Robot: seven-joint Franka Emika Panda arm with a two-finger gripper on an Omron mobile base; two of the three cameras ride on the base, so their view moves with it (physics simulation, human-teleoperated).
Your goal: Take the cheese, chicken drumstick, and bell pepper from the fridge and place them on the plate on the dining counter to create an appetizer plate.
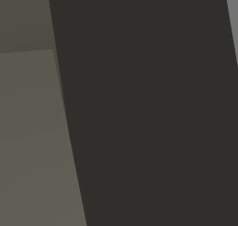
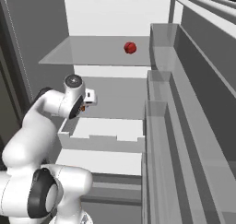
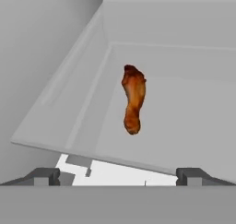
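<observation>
The tall grey fridge with a white interior stands open in front of the robot, and everything here is placed in relation to it. In the right base view its back wall is bright white, its side walls are grey, and a clear glass shelf crosses the upper part of it. On this shelf, toward its right end, lies the small dark-red roundish bell pepper, alone and well apart from the arm. Below the shelf there is a white drawer with a low front edge. To the right of the fridge interior the open door shows long grey door bins, stacked one above another. The white arm bends from the lower left into the fridge, under the glass shelf and above the drawer. In the hand view the small elongated brown-orange chicken drumstick lies on a smooth pale grey shelf surface inside the fridge, with its thicker end farther from the camera and its narrow end nearer. The gripper has its two dark finger tips spread wide; they are near the front edge of that surface, apart from the drumstick and holding nothing. The left base view shows plain dark and grey panels very close to the camera; I cannot tell what they belong to.
</observation>
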